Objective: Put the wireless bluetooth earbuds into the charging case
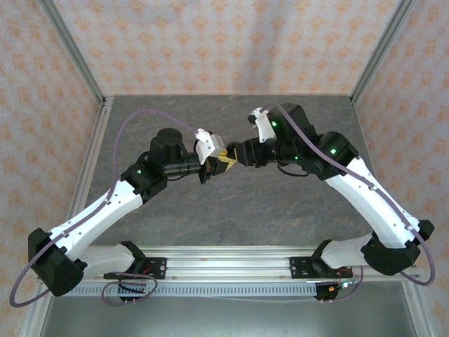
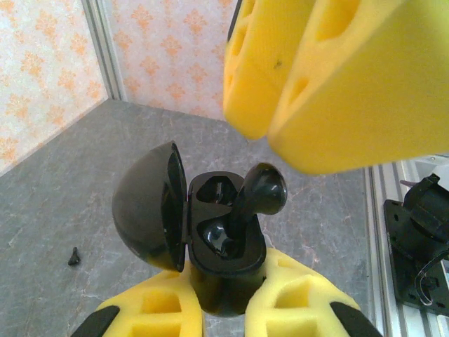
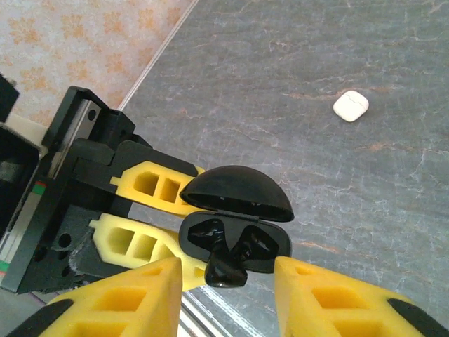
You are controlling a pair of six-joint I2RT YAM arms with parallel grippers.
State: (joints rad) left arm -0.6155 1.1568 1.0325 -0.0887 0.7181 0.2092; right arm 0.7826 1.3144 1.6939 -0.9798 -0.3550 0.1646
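— Left gripper [image 2: 231,298] clamps the black charging case [image 2: 210,270] low on its body, above mid-table, with the lid [image 2: 144,203] swung open. The right gripper [image 3: 228,298] faces it from the right, fingers apart and gripping nothing. Where is the bud?

— One black earbud [image 2: 258,193] stands half-in, its stem in one well of the case and its head tilted up and out. The neighbouring well [image 2: 216,191] looks empty. The bud sits between the right fingers and appears to touch neither.

— How best to finish?

— Judging from this, a light press on the head, along the line of the well, while the left arm holds firm. A sideways nudge could tip the bud out or knock the lid shut.

— Anything else about?

— A small white case-like object [image 3: 350,105] lies on the grey table [image 3: 379,210], well apart from the grippers. A tiny dark piece [image 2: 74,256] lies on the table beyond the lid, too small to identify. The open lid crowds one side of the approach.
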